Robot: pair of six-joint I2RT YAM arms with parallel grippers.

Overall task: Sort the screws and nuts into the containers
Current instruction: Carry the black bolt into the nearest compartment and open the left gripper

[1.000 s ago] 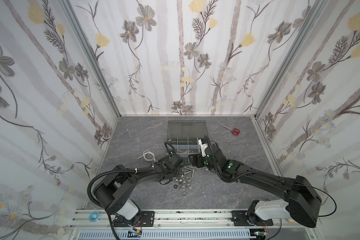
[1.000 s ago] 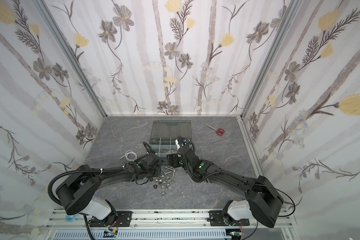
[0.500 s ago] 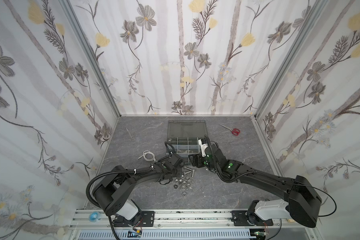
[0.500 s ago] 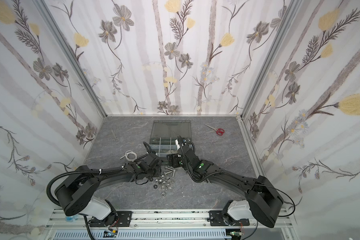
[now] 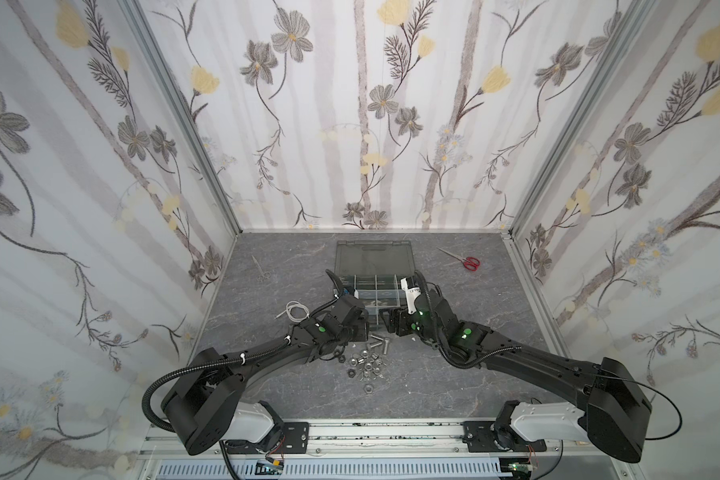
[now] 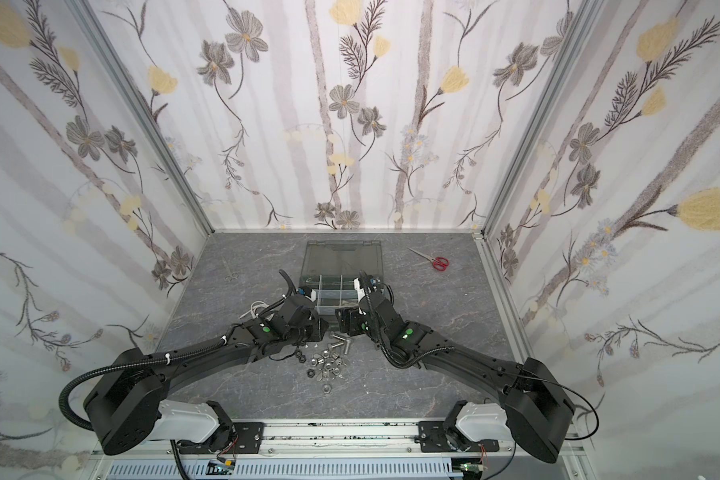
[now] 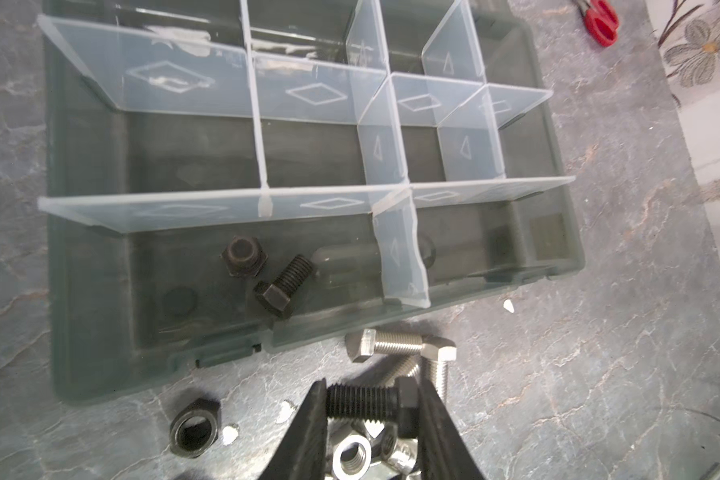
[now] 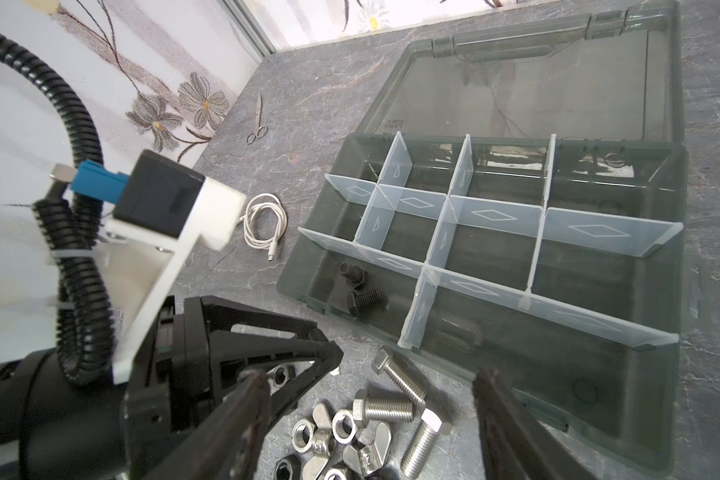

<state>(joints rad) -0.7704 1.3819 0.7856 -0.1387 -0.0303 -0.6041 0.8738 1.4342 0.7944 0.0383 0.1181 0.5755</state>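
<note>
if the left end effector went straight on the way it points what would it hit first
Likely the silver bolts just ahead of the left end effector, which grips a black bolt. If it passes above them, the case's front wall comes next; its height is hard to judge.

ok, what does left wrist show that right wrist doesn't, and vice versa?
Only left wrist: a black hex-head bolt pinched in the left gripper, plus red-handled scissors. Only right wrist: the case's open smoky lid, a coiled white cable, small silver scissors. Both: the dark grey organizer case with translucent dividers, two black bolts in one compartment, loose silver bolts beside the case.
</note>
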